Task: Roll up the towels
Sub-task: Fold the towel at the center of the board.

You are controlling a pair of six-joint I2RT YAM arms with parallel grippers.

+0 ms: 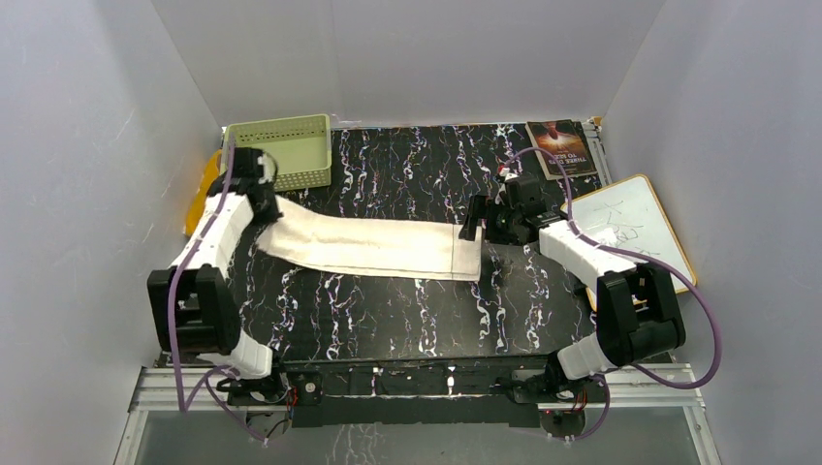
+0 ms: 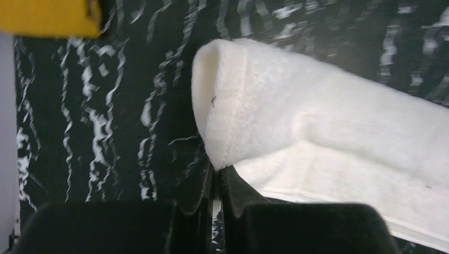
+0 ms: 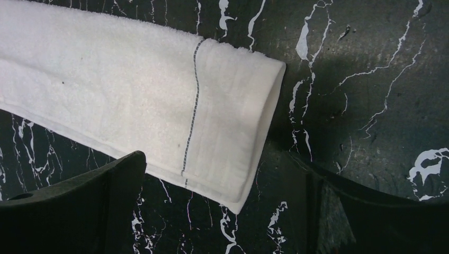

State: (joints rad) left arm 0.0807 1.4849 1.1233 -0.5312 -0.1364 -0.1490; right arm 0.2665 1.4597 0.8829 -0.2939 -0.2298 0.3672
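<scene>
The cream towel (image 1: 373, 247) lies folded into a long strip across the middle of the table (image 1: 407, 320). Its left end is close to the green basket (image 1: 281, 126), and its right end, with the thin stitched line, is under the right arm. The left gripper (image 2: 217, 172) is pinched tight on the hem of the left end, which stands a little off the table. The right gripper (image 3: 217, 174) hangs with its jaws spread wide to either side of the right end's near corner, gripping nothing.

The step in hand looks like setting up the first turn of the roll. To do it well, the held end should be laid over onto the strip squarely, hem parallel to the short edge, because a skewed first turn makes a cone rather than a roll. The strip bends toward the left (it is not lying quite straight), so a light pull along its length first would help. The right gripper serves best as an anchor, pressing the far end flat so the strip does not slide. The cloth looks soft and thick, so loose turns would likely spring open.

An orange-yellow thing (image 1: 198, 201) shows at the table's left edge behind the left arm. It may be the other towel, but too little shows to tell.
</scene>
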